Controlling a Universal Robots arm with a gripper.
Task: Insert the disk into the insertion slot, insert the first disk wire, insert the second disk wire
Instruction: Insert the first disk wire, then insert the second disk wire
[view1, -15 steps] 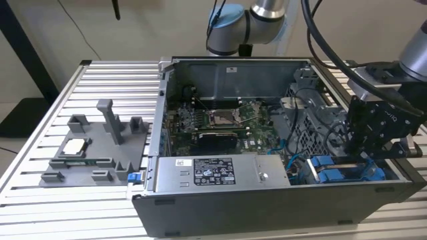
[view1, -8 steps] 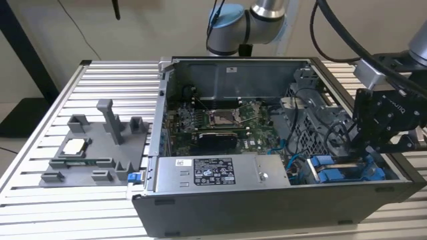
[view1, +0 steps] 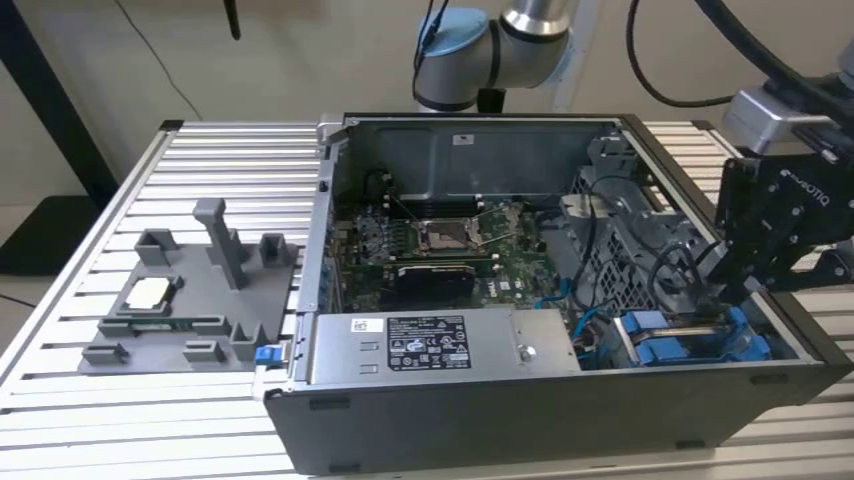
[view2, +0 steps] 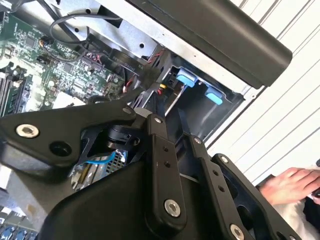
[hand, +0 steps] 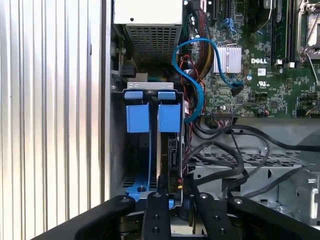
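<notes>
Gripper (hand: 175, 196) low inside case, fingers part open near disk (hand: 165, 145); disk stands upright in slot (hand: 131, 165), cables just beside

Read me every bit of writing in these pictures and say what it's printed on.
Little text can be quoted; these surfaces carry print:
white label on the power supply box: rows of print, too small to read.
sticker on the case's back wall: too small to read.
gripper body: a white maker's mark, reading ROBOTIQ.
motherboard: a white brand mark, reading DELL; component lettering too small.
</notes>
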